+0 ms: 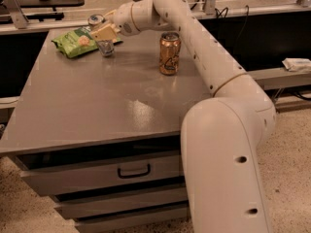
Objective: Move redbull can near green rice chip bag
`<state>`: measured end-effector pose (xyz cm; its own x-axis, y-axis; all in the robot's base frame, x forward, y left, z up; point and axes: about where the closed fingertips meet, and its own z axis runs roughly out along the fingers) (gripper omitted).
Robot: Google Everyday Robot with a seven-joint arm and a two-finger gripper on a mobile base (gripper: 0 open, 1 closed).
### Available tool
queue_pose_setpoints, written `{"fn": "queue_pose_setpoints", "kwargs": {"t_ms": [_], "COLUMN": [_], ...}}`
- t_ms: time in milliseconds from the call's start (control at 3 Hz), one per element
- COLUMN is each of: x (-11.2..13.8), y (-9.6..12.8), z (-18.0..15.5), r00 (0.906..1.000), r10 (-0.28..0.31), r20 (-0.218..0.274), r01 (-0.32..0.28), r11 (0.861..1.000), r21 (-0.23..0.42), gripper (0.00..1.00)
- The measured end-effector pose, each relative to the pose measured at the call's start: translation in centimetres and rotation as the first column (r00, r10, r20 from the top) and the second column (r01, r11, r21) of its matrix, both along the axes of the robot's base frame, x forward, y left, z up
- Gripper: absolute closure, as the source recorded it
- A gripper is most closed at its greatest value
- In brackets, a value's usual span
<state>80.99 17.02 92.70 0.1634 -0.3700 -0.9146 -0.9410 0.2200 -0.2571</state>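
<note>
My gripper (104,33) is out at the far left part of the table (97,115), with the arm reaching across the back edge to get there. The pale fingers (108,32) are closed around the middle of the redbull can (105,48), so I am holding it, not just standing beside it. The silver top shows above my fingers and the darker lower body shows below them.

The can is not quite upright. Its long axis leans, with the top tipped toward the far left and the base nearer me and to the right. The base is very close to the table; I cannot tell whether it touches.

The green rice chip bag (74,41) lies flat just to the left of the can, on the same far-left part of the table. Its near edge is right beside the can's base, possibly touching. So the target is directly left of my gripper, and the can looks near enough already.

I judge that what remains is to bring the can upright, set its base flat on the table and open. The risk is the lean: released like this, the can could tip onto the bag. The copper can (169,54) stands well apart to the right, out of the way.
</note>
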Motion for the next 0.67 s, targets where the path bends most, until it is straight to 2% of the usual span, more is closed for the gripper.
{"fn": "queue_pose_setpoints", "kwargs": {"t_ms": [333, 667], "x": [0.62, 1.28], "y": [1.23, 1.23], "z": [-1.05, -1.05], "r00": [0.9996, 0.9990], "r10": [-0.007, -0.030], "r20": [-0.027, -0.033], "r01": [0.008, 0.031], "r11": [1.000, 0.999], "r21": [0.021, 0.023], "gripper": [1.00, 0.82]}}
